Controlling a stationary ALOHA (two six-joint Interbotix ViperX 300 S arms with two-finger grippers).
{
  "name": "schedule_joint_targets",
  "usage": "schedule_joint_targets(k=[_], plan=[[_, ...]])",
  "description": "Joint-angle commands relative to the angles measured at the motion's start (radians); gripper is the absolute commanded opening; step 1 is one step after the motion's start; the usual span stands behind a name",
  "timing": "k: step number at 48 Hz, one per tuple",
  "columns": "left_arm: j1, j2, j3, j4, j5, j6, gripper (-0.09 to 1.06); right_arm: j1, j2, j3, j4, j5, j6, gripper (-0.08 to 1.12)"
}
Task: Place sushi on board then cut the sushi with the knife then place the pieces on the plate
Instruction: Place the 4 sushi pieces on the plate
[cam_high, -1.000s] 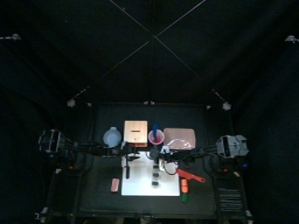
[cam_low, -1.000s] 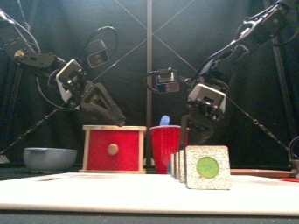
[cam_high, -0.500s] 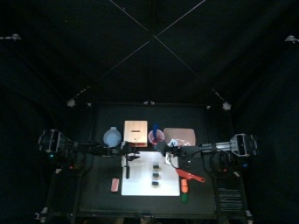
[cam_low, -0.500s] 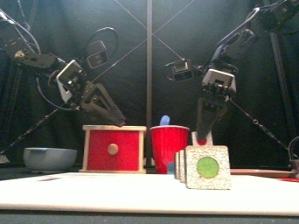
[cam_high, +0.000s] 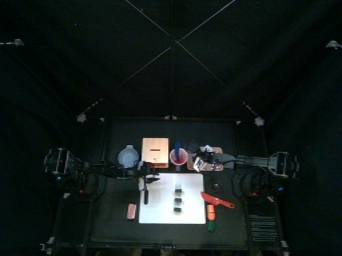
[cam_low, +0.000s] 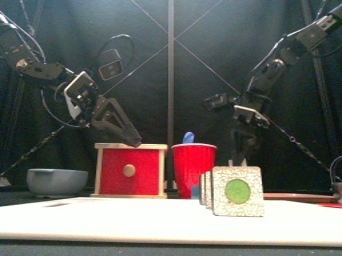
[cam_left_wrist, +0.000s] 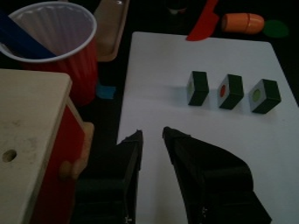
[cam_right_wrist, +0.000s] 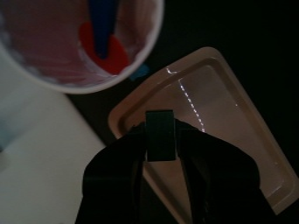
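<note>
Left arm: comes in from the left and angles down, its left gripper hanging low over the left part of the white cutting board.
Left jaws: a little apart, with nothing between them.
Right arm: comes in from the right, bends at the elbow and points steeply down behind the board's back right corner.
Right jaws: the right gripper is clamped on one dark green sushi block, pinched by its two flat sides.
Carried block: held over the pink tray, which lies behind the board's back right corner. Whether it touches the tray floor I cannot tell.
Sushi on the board: three pieces stand in a short row on the board's middle, with small gaps between them. They are square blocks with dark green skins, and the front view shows a pale end with a green round centre.
Behind the board: a pale wooden box with a red drawer front. Beside it, nearer the tray, stands a ribbed red cup with a blue-handled utensil upright in it.
Left of the box: a blue-grey bowl.
Off the board's right edge: a red knife lying flat, with an orange toy next to it.
Board: flat, smooth and white, with rounded corners.
Tray: shallow, with a raised glossy rim.
</note>
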Motion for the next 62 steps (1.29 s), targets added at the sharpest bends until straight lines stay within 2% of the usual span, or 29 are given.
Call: schedule_joint_targets(k=[1, 11, 21, 36, 49, 62], plan=[[0.008, -0.006, -0.008, -0.002, -0.003, 0.002, 0.68, -0.018, 0.015, -0.002, 0.003, -0.043, -0.002, 0.73], [0.015, -0.006, -0.008, -0.002, -0.003, 0.002, 0.68, -0.037, 0.032, -0.008, 0.017, -0.048, -0.002, 0.79], [0.017, -0.006, -0.008, -0.002, -0.003, 0.000, 0.68, -0.020, -0.040, -0.015, 0.020, -0.026, -0.002, 0.80], [0.017, -0.006, -0.008, -0.002, 0.008, -0.002, 0.68, 0.233, -0.106, -0.071, 0.015, -0.028, -0.009, 0.80], [0.018, -0.006, -0.008, -0.003, 0.041, -0.003, 0.68, 0.434, -0.002, -0.132, 0.023, -0.067, -0.002, 0.79], [0.018, -0.006, -0.008, -0.003, 0.044, -0.003, 0.68, 0.511, 0.121, -0.230, 0.060, -0.035, -0.003, 0.79]])
